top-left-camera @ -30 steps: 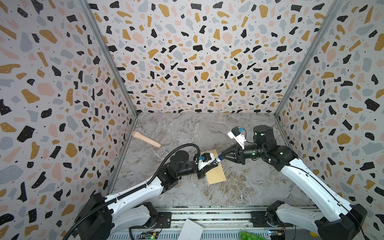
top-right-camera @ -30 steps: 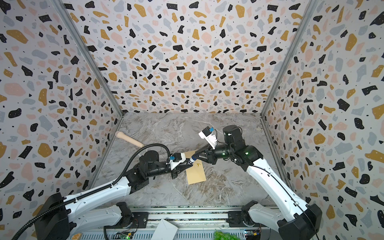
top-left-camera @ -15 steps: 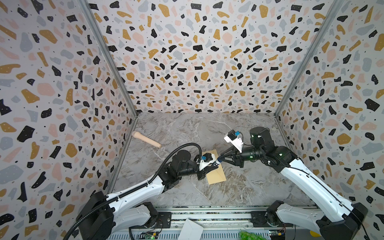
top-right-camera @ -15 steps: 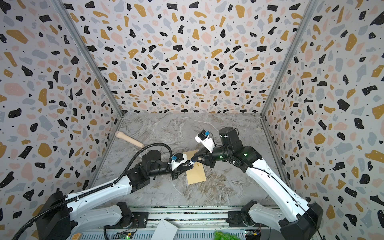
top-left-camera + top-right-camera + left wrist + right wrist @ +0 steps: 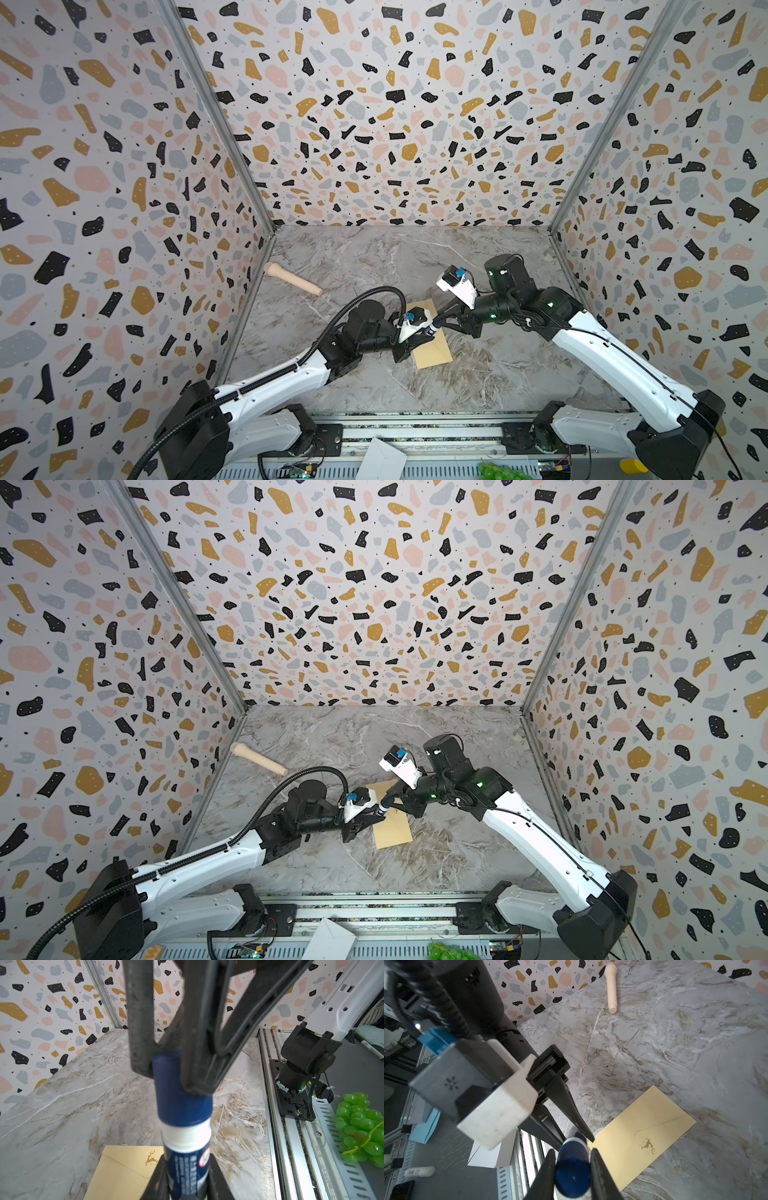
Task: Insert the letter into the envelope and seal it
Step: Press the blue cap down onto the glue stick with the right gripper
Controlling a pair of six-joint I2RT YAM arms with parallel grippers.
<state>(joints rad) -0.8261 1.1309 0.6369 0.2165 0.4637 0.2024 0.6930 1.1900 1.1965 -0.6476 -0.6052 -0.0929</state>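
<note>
Left wrist view: the left gripper (image 5: 187,1182) is closed on the lower barrel of a glue stick (image 5: 187,1159), held above the counter (image 5: 72,1095). The stick is a stiff, smooth plastic tube (light, but apt to spin or slide between the fingers), so a grip square across mid-barrel looks soundest.

Under it the envelope (image 5: 120,1174) lies flat on the counter, flap side up. The pointed flap is folded down with a gold deer at its tip; whether it is stuck I cannot tell. It is thin kraft paper: light, bendy, easily creased, and likely to skate on the polished marble. I would pin its body with one gripper and lift the flap by its free point.

The letter shows in no view; it may already be inside, but that is a guess.

To the right, the right gripper (image 5: 170,1079) pinches the stick's blue cap (image 5: 182,1105). The two grippers meet end to end, so uncapping seems the step in hand.
</note>
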